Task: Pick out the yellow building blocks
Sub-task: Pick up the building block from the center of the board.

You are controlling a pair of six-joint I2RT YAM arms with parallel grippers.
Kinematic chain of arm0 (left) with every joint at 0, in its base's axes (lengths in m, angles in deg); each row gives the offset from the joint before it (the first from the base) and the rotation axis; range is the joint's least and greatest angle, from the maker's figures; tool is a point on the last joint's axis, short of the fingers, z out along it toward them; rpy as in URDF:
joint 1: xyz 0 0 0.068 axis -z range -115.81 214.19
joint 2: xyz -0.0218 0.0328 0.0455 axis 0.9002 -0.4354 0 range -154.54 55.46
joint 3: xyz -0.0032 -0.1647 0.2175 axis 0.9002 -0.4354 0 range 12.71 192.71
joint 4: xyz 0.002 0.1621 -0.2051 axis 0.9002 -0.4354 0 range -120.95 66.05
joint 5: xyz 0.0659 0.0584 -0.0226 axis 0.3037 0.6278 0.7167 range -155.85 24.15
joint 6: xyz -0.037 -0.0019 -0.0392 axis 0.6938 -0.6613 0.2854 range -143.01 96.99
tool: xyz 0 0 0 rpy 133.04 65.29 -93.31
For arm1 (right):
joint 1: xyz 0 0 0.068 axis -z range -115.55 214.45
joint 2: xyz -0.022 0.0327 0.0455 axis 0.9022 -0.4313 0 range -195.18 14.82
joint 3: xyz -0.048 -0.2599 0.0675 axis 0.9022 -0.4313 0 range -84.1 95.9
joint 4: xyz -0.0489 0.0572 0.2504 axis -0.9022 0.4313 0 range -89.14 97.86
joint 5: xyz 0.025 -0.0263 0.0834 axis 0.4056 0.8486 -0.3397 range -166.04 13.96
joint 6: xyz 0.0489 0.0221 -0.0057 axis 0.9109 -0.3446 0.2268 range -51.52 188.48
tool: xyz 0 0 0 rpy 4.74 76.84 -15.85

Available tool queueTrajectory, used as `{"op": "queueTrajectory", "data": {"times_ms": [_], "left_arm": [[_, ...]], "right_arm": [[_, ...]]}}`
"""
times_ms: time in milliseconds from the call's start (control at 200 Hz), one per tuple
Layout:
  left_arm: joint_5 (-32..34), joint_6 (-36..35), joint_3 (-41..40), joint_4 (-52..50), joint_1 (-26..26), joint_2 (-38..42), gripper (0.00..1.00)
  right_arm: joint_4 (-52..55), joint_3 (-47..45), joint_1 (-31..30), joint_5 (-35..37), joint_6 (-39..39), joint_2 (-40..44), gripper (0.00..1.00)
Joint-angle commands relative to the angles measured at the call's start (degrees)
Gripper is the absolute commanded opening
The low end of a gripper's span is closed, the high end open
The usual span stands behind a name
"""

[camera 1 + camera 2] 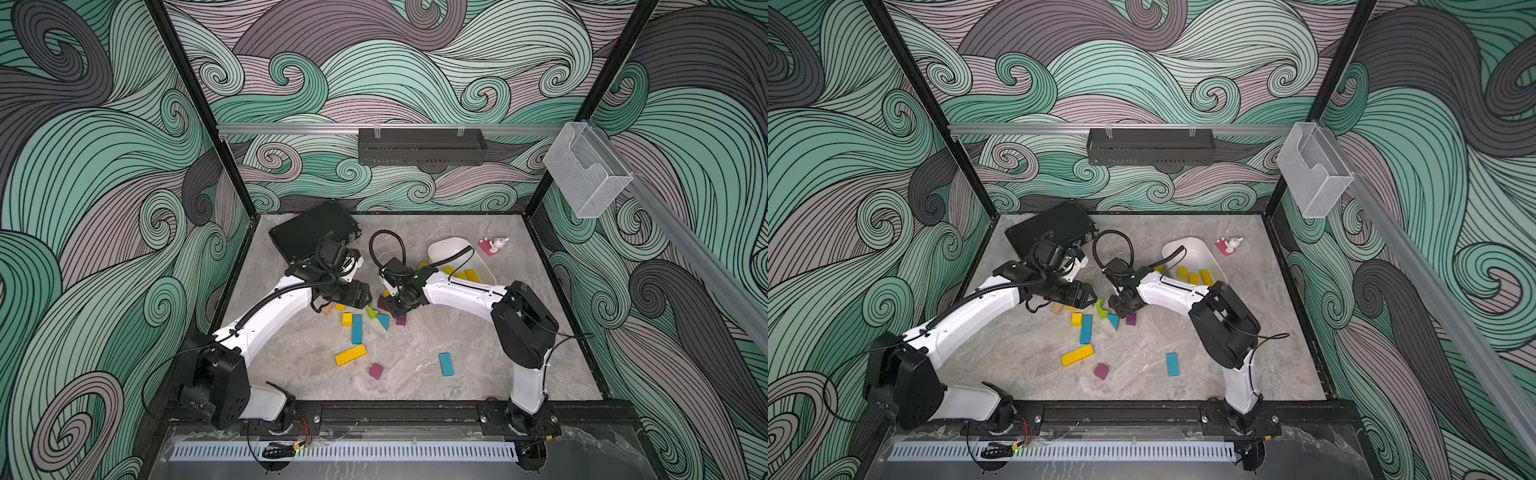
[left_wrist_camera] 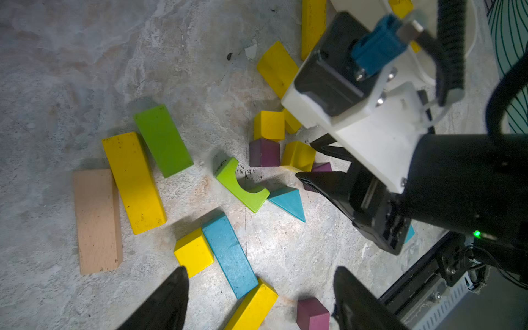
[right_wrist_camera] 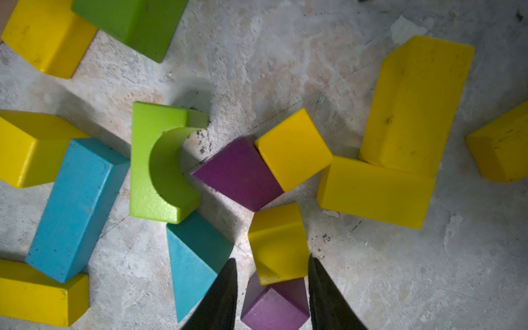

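While left gripper hangs wide and empty, right gripper narrowly straddles yellow block, contact unclear

Two arms are built from white link shells and black joint housings, black corrugated cables are looped over wrists, and black tapered fingers are fitted.

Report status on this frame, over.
Left gripper open, empty. Right gripper open, straddling a yellow block. Purple cube butts against it.
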Motion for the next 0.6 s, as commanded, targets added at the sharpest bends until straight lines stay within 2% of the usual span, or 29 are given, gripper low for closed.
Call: {"op": "queueTrajectory", "data": {"times_ms": [0,595], "left_arm": [[-0.93,0.45,1.31,-0.46,-0.56,0.39,0.79],[-1.26,0.58,1.31,-0.37,-0.83,0.03,0.79]], "right_arm": [[1.15,1.3,-0.24,1.26,-0.24,-0.68,0.41],[1.16,1.51,-0.24,1.79,-0.33,-2.4,0.42]]}}
